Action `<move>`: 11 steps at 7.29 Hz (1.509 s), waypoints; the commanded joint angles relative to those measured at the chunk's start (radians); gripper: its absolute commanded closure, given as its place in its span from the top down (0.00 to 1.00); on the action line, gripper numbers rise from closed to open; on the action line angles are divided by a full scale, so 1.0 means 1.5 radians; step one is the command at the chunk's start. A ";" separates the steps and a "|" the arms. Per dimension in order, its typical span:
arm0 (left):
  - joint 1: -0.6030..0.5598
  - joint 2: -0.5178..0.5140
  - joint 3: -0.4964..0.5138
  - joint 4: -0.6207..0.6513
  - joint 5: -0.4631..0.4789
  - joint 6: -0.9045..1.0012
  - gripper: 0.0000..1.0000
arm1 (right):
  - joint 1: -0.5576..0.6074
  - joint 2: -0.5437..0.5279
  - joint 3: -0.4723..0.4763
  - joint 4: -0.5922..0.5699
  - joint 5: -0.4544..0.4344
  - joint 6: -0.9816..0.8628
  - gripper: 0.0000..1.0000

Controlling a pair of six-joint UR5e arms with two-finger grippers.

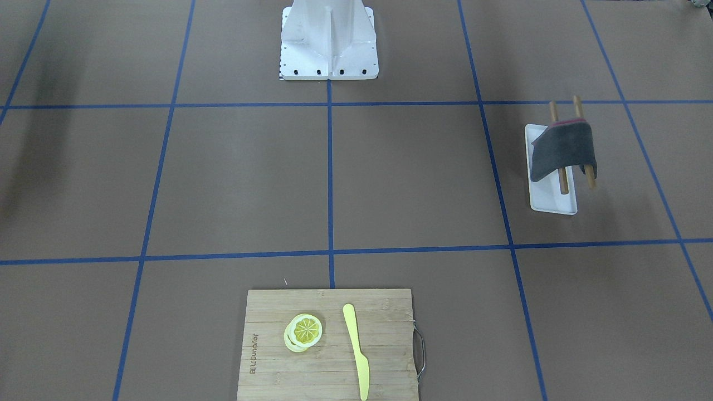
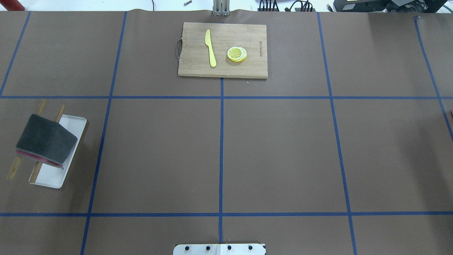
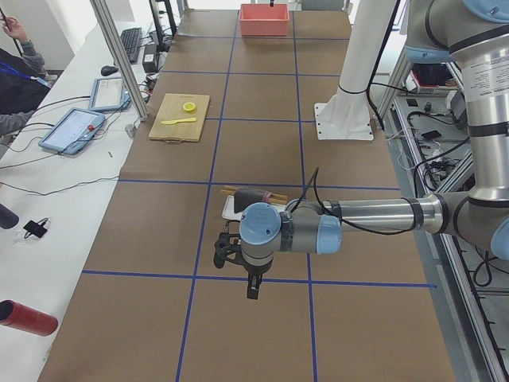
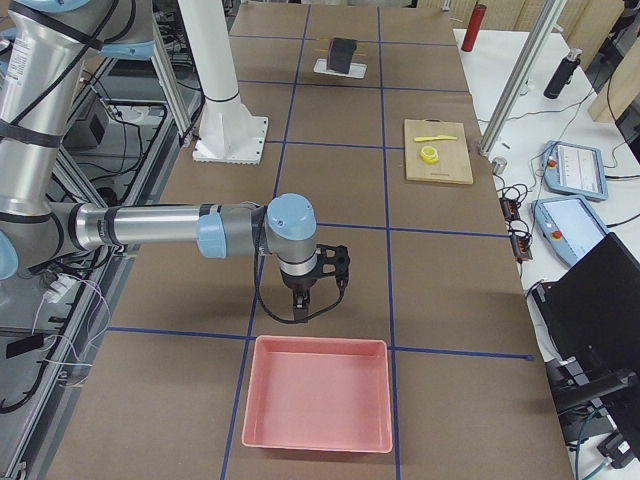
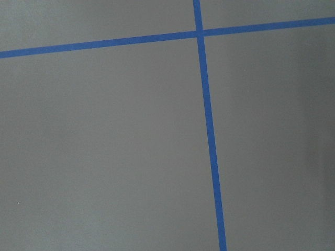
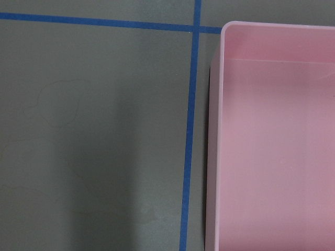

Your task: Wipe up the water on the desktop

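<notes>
The desktop (image 2: 283,152) is a brown sheet crossed by blue tape lines. No water shows clearly on it; the right wrist view has only faint irregular outlines (image 6: 52,104) that I cannot identify. A dark grey cloth (image 2: 46,141) hangs over two wooden rods above a white tray (image 2: 72,125) on the robot's left side. My left gripper (image 3: 227,251) hovers over the desktop just short of that tray. My right gripper (image 4: 304,296) hovers next to a pink bin (image 4: 320,405). Both show only in the side views, so I cannot tell whether they are open or shut.
A bamboo cutting board (image 2: 223,67) at the far edge carries lemon slices (image 2: 236,54) and a yellow knife (image 2: 210,47). The robot's white base (image 1: 328,44) stands at the near edge. A person and tablets (image 3: 75,127) are at the side bench.
</notes>
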 commanded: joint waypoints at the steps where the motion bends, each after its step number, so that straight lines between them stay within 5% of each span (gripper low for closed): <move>1: 0.000 0.000 0.000 0.000 0.000 0.000 0.99 | 0.001 -0.001 0.005 0.000 -0.010 -0.001 1.00; 8: -0.001 -0.002 0.003 -0.017 0.003 0.001 0.99 | 0.007 0.013 0.045 0.006 0.029 0.000 1.00; 11: -0.001 -0.012 0.003 -0.145 0.001 -0.008 0.99 | 0.007 0.014 0.030 0.004 0.032 -0.001 1.00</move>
